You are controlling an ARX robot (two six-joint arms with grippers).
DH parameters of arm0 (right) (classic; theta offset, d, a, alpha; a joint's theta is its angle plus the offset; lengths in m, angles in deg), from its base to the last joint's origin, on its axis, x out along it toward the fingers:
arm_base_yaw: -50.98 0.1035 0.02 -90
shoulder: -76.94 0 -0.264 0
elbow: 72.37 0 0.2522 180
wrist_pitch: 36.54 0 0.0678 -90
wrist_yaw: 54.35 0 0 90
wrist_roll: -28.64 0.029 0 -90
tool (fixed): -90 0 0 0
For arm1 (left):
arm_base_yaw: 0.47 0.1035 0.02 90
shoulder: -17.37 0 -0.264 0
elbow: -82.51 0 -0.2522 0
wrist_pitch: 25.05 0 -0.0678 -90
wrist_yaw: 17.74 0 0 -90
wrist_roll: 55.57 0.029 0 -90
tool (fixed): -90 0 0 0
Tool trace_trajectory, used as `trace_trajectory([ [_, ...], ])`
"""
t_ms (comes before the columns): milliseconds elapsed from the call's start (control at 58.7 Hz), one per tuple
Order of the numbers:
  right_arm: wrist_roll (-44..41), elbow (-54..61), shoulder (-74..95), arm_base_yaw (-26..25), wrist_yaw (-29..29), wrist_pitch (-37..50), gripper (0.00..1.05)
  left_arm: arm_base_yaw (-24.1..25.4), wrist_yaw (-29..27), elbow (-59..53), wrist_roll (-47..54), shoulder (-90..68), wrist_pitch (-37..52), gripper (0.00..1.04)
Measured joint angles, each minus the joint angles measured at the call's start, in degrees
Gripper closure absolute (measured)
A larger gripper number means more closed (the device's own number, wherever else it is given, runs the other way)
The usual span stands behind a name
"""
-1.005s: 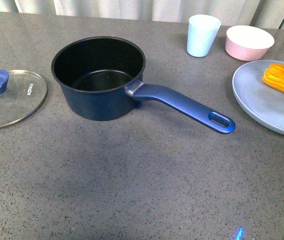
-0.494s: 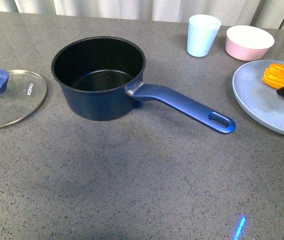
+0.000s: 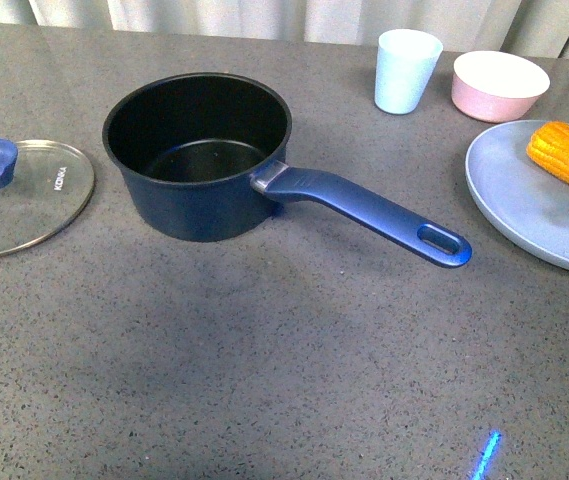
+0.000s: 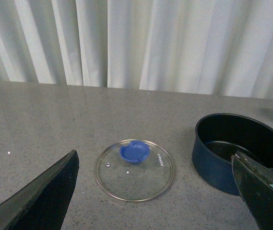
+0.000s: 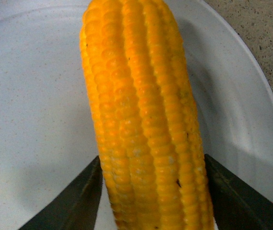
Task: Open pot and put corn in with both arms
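The dark blue pot stands uncovered mid-table, black inside, its long handle pointing to the right front. Its glass lid with the blue knob lies flat on the table at the far left. The yellow-orange corn is at the far right on a pale blue plate. My right gripper is closing on the corn, one finger on each side of the cob. My left gripper is held open short of the lid and the pot, holding nothing.
A pale blue cup and a small pink bowl stand at the back right, behind the plate. White curtains run along the table's far edge.
The corn has turned a little on the plate, and the black gripper tip has slid toward the right edge of the front view. Pot and lid have not moved.
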Motion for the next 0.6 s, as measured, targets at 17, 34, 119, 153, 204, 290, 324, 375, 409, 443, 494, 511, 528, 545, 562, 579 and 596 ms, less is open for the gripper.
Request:
trace_trajectory([
  [17,0.0,-0.1,0.0,0.0,0.1,-0.2,0.51,0.0,0.0,0.0,0.0,0.0,0.0,0.09],
  [34,0.0,-0.1,0.0,0.0,0.1,-0.3,0.52,0.0,0.0,0.0,0.0,0.0,0.0,0.09],
  [119,0.5,-0.3,-0.1,-0.2,0.8,-0.9,0.64,0.0,0.0,0.0,0.0,0.0,0.0,0.09],
  [153,1.0,-0.4,-0.3,-0.3,1.5,-1.3,0.68,0.0,0.0,0.0,0.0,0.0,0.0,0.09],
  [204,1.6,-0.4,-0.7,-0.4,2.4,-1.8,0.72,0.0,0.0,0.0,0.0,0.0,0.0,0.09],
  [290,3.4,-0.4,-2.3,-0.5,4.7,-2.5,0.76,0.0,0.0,0.0,0.0,0.0,0.0,0.09],
  [324,4.3,-0.4,-3.4,-0.4,5.8,-3.0,0.78,0.0,0.0,0.0,0.0,0.0,0.0,0.09],
  [375,5.7,-0.3,-5.4,-0.2,7.5,-3.7,0.80,0.0,0.0,0.0,0.0,0.0,0.0,0.09],
  [409,6.8,-0.1,-7.3,0.0,8.9,-4.0,0.81,0.0,0.0,0.0,0.0,0.0,0.0,0.09],
  [443,7.7,0.3,-9.3,0.5,10.2,-4.2,0.82,0.0,0.0,0.0,0.0,0.0,0.0,0.09],
  [494,9.4,0.8,-12.0,1.5,11.8,-4.3,0.83,0.0,0.0,0.0,0.0,0.0,0.0,0.09],
  [511,10.5,1.0,-13.4,2.2,12.6,-4.4,0.83,0.0,0.0,0.0,0.0,0.0,0.0,0.09],
  [528,10.8,1.2,-14.0,2.6,12.9,-4.3,0.83,0.0,0.0,0.0,0.0,0.0,0.0,0.09],
  [545,11.1,1.3,-14.7,3.0,13.2,-4.3,0.83,0.0,0.0,0.0,0.0,0.0,0.0,0.09],
  [562,12.2,1.6,-15.8,3.9,13.9,-4.2,0.84,0.0,0.0,0.0,0.0,0.0,0.0,0.09],
  [579,12.4,1.8,-16.4,4.4,14.3,-4.1,0.84,0.0,0.0,0.0,0.0,0.0,0.0,0.09],
  [596,13.6,2.1,-17.5,5.5,14.9,-3.9,0.84,0.0,0.0,0.0,0.0,0.0,0.0,0.09],
])
